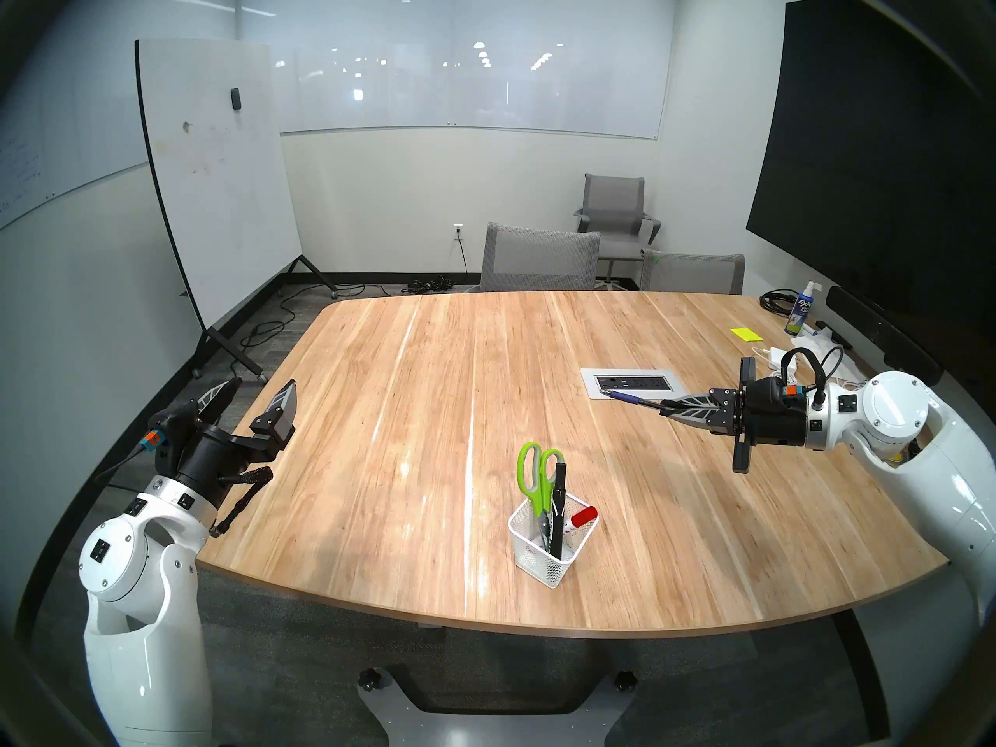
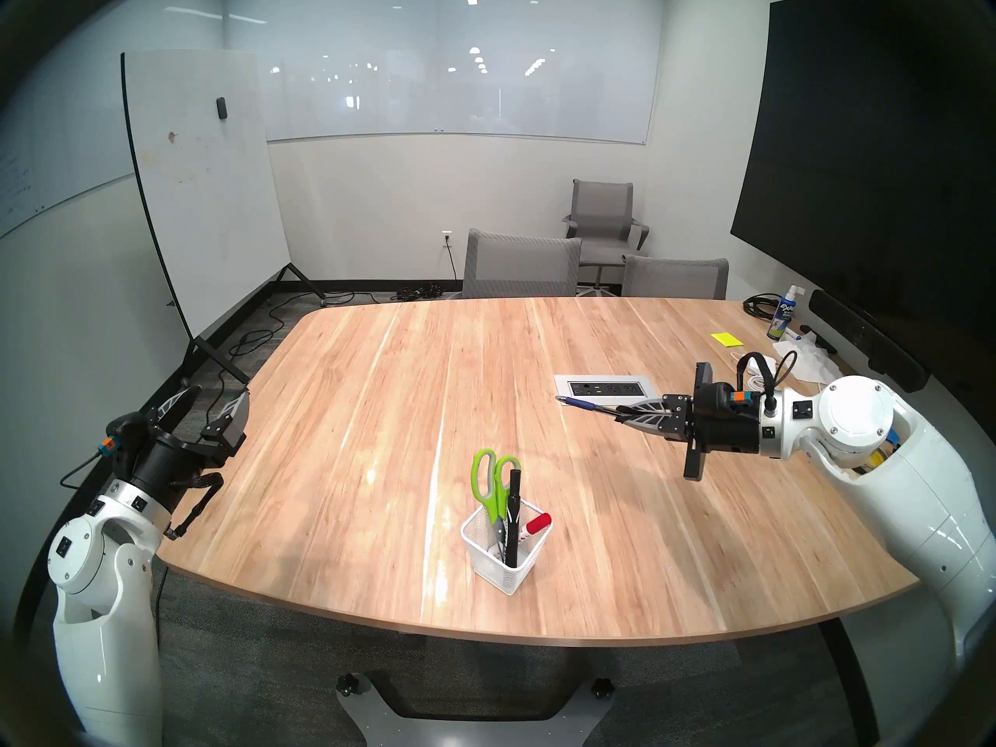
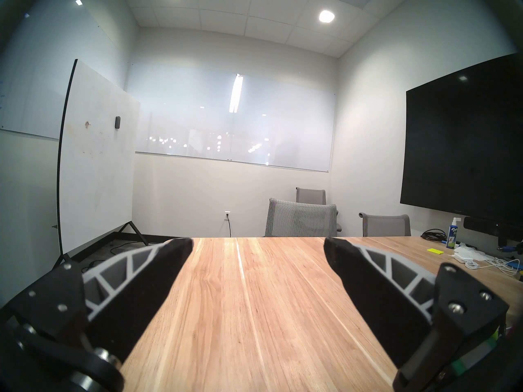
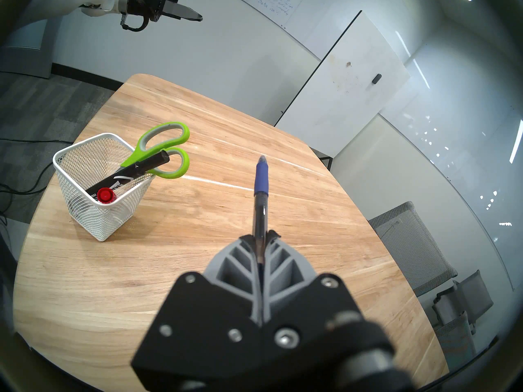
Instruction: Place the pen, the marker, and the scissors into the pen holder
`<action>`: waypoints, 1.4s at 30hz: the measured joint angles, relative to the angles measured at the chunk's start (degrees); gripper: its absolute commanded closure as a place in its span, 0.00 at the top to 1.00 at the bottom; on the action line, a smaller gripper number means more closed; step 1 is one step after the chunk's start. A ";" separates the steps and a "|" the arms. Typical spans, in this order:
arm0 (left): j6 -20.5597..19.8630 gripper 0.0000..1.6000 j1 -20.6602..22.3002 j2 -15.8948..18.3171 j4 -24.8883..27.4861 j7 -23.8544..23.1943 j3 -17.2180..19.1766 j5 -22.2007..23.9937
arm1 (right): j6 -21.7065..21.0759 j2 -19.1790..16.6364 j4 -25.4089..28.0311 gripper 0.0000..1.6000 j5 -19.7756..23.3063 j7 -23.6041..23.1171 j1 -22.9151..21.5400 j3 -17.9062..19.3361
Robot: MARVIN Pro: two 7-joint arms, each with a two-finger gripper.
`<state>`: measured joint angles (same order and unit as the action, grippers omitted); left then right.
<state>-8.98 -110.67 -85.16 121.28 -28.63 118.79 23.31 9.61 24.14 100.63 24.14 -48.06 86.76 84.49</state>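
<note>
Pen point(image 4: 260, 196) clamped in right gripper point(image 4: 260, 237), blue grip end projecting forward, held in air above wooden table point(image 1: 377, 406), well apart from pen holder point(image 1: 550, 546). Pen holder upright near table's front edge; contains scissors point(image 1: 536, 482) with green handles up, black marker point(image 1: 558, 506), red-capped marker point(image 1: 582, 517). Left gripper point(image 3: 258, 245) spread wide, empty, at table's left edge.
</note>
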 measured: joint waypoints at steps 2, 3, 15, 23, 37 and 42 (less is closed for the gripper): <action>0.00 1.00 0.00 0.00 0.00 0.00 0.00 0.00 | 0.00 0.00 0.00 0.00 0.00 0.00 0.00 0.00; 0.00 1.00 0.00 0.00 0.00 0.00 0.00 0.00 | 0.00 0.00 0.00 0.00 0.00 0.00 0.00 0.00; 0.00 1.00 0.00 0.00 0.00 0.00 0.00 0.00 | 0.00 0.00 0.00 0.00 0.00 0.00 0.00 0.00; 0.00 1.00 0.00 0.00 0.00 0.00 0.00 0.00 | 0.00 0.00 0.00 0.00 0.00 0.00 0.00 0.00; 0.00 1.00 0.00 0.00 0.00 0.00 0.00 0.00 | 0.00 0.00 0.00 0.00 0.00 0.00 0.00 0.00; 0.00 1.00 0.00 0.00 0.00 0.00 0.00 0.00 | 0.00 0.00 0.00 0.00 0.00 0.00 0.00 0.00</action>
<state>-8.98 -110.67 -85.16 121.28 -28.64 118.80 23.31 9.61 24.14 100.63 24.14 -48.06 86.76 84.49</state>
